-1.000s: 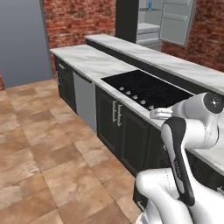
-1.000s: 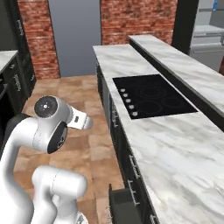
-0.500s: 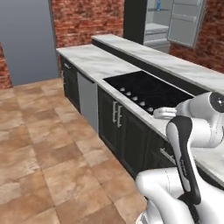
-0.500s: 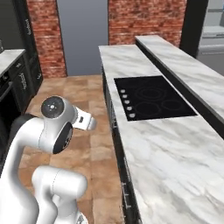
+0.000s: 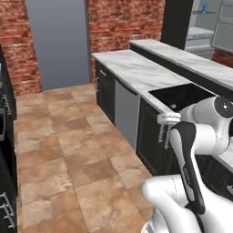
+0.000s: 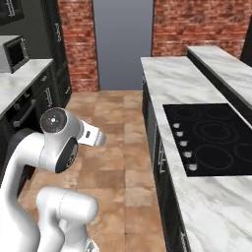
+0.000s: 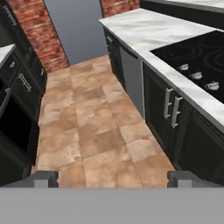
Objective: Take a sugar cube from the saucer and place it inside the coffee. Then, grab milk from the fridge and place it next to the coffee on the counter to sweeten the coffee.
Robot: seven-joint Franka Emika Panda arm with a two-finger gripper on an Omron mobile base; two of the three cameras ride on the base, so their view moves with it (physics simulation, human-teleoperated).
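My gripper (image 7: 113, 178) hangs open and holds nothing, its fingertips (image 7: 41, 177) wide apart over the tiled floor. It points down the aisle beside the counter (image 7: 140, 26), a long white marble top (image 5: 132, 70) over dark cabinets (image 6: 165, 81). At the far right stands the fridge (image 5: 200, 32), its dark side toward me and its pale door open. On a high shelf inside sits a small blue thing (image 5: 205, 7), too small to tell whether it is the milk. The sugar cube, the saucer and the coffee are out of view.
A black cooktop (image 6: 211, 140) is set into the counter, with a raised ledge (image 5: 182, 54) behind it. A grey dishwasher front (image 5: 126, 111) sits under the counter. Dark cabinets with an oven (image 7: 17, 122) and a microwave (image 6: 15, 51) line the other side. The tiled floor (image 7: 100, 127) between them gives free room.
The whole picture has shifted: the base has turned, so counter and fridge slid right in the left base view and the far grey doorway moved toward the middle. The gripper stays open.
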